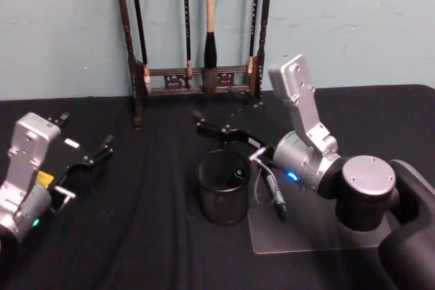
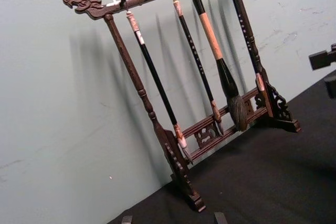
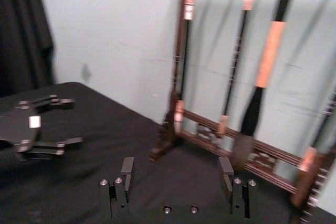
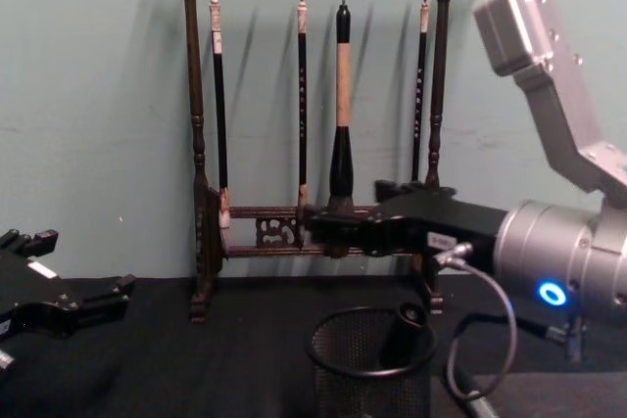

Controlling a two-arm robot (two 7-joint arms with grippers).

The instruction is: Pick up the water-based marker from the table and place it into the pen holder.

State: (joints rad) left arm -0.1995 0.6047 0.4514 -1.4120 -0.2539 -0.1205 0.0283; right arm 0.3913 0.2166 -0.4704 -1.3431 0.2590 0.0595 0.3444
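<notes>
Left gripper [image 1: 87, 130] was parked near-left, fingers spread, empty. Pen holder [image 1: 217, 205] stood mid-table, and a dark marker [image 4: 404, 330] leaned inside it against the rim, so the placing step looked done. A grey pen-shaped thing [image 1: 274, 193] lay on the clear sheet [image 1: 319, 236] just right of the holder; cable or pen, couldn't tell. Right gripper [image 3: 177, 165] hung above and just beyond the holder's far rim, fingers wide apart, holding nothing, clear of the marker. Next move probably: pull the right arm back without clipping the rim. Brush rack [image 4: 323, 232] stood farthest back.
</notes>
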